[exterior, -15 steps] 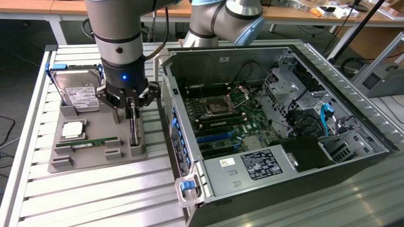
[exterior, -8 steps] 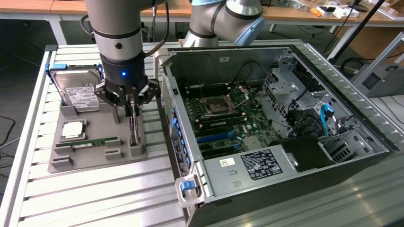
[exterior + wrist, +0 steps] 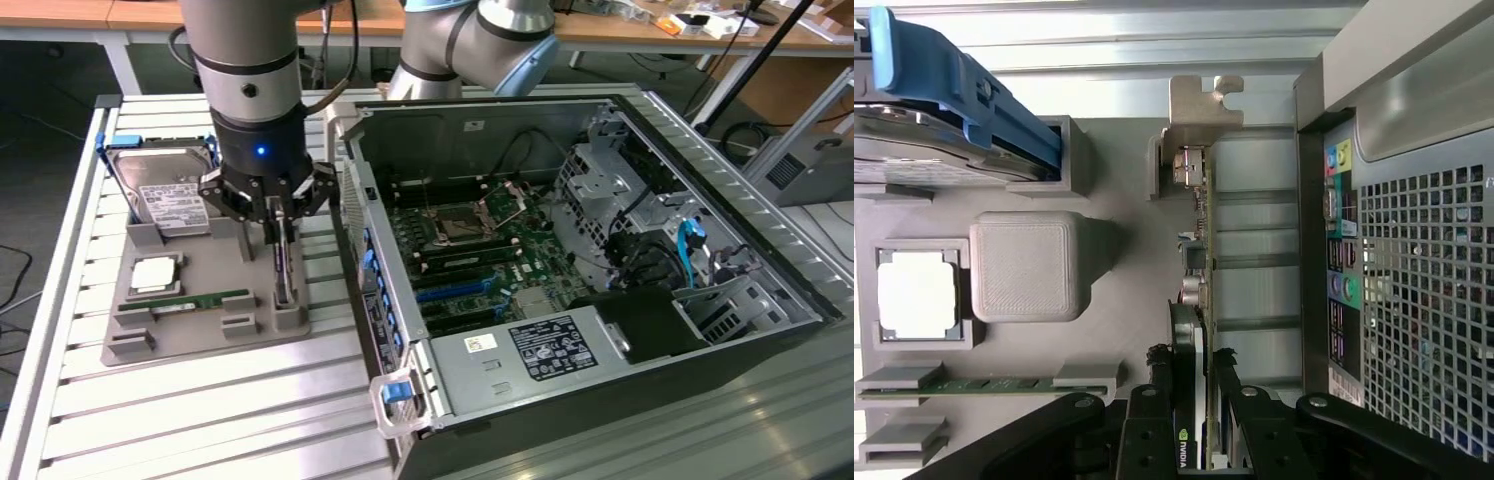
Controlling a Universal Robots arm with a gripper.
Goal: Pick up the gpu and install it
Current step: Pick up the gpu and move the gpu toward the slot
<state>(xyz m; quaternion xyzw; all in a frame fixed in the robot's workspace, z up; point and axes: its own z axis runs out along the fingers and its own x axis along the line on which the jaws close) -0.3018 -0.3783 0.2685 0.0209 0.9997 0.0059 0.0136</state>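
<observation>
Gpu: green board edge, silver end bracket, green logo on black.
Gripper: black, with a blue light glowing on the wrist above.
Holder tray: plain matte grey.
Drive caddy: bright blue.
Hard drive: silver, white label.
RAM stick: green.
Case rear panel: grey, square-hole grid.
Motherboard: green, blue slots.
Table: pale grey, ribbed stripes.

Slatted table bears grey fixture and open computer case.

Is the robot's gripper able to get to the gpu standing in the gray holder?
Looks like yes: the gripper is right over the gpu, fingers closed on its sides, nothing between.
</observation>
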